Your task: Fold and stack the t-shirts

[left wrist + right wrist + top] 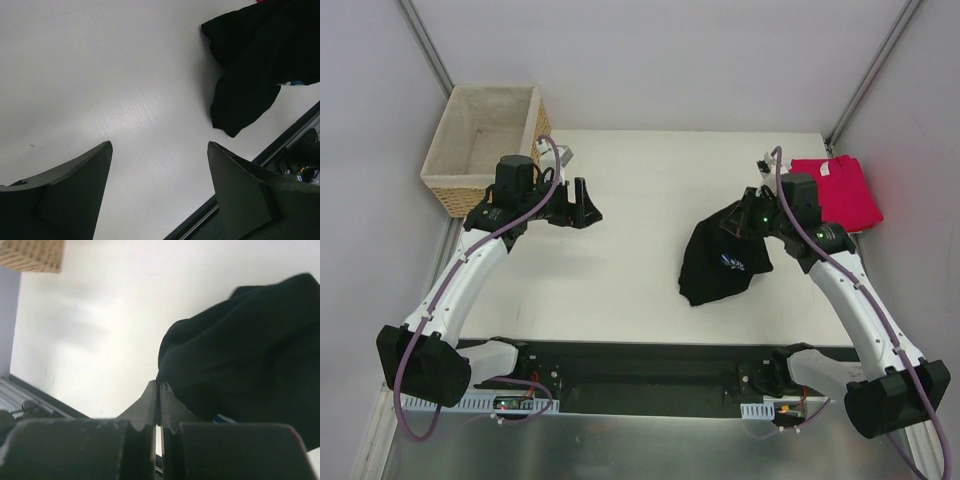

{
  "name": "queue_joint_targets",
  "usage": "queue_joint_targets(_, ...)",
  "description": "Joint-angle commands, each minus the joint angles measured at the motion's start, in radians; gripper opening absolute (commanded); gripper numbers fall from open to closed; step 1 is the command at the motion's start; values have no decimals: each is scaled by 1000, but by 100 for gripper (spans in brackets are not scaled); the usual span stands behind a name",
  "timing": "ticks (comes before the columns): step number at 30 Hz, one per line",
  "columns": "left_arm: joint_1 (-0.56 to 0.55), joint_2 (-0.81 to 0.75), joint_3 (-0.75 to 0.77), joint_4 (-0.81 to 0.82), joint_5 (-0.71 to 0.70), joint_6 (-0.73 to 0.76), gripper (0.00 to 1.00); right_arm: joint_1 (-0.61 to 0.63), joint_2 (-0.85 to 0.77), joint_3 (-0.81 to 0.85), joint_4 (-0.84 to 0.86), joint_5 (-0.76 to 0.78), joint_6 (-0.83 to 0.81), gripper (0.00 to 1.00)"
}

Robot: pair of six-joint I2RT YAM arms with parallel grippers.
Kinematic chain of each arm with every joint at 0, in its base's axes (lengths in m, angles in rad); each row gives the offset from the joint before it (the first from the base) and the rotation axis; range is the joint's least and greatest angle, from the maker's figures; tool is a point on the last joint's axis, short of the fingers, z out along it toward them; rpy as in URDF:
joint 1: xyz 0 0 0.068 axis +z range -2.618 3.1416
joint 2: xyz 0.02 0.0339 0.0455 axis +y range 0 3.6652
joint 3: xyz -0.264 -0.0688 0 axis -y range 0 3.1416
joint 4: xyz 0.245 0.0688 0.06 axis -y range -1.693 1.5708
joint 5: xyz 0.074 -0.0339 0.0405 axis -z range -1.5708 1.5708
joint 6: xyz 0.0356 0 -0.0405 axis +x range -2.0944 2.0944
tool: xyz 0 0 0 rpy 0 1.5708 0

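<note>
Black shirt [720, 265] lies bunched on the right half of the bench [640, 200], its far end drawn up to the right jaws. Those jaws are shut tight. In the wrist view their tips meet right at the cloth's edge, so we judge they hold a thin pinch of it, though we cannot see fabric between them. From that pinch the cloth trails toward the near edge and slightly left, so its long axis runs far-right to near-left, with the loose end on the bench. Red shirt [840, 190] sits folded at the far right, just behind the right arm [850, 290]. Left jaws stand wide open and hold nothing, over bare bench near the basket [448, 192], with the black shirt well apart to their right. We judge the right arm is the nearer one, and the left arm [460, 280] must cross rightward to reach the loose end
</note>
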State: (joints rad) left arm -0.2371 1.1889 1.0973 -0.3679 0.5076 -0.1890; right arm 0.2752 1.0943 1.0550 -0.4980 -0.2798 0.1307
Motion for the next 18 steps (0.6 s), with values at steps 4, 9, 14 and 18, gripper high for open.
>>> queue_joint_targets(4, -19, 18, 26, -5, 6, -3, 76, 119, -47, 63, 183, -133, -89, 1)
queue_joint_targets(9, -33, 18, 21, -5, 17, -7, 76, 183, 87, 54, 257, -324, -92, 1)
queue_joint_targets(14, -47, 3, 7, -5, 19, -15, 76, 309, 86, 129, 286, -190, -97, 1)
queue_joint_targets(18, -68, 9, 6, -6, 29, -18, 76, 358, 39, 197, 334, -122, -91, 1)
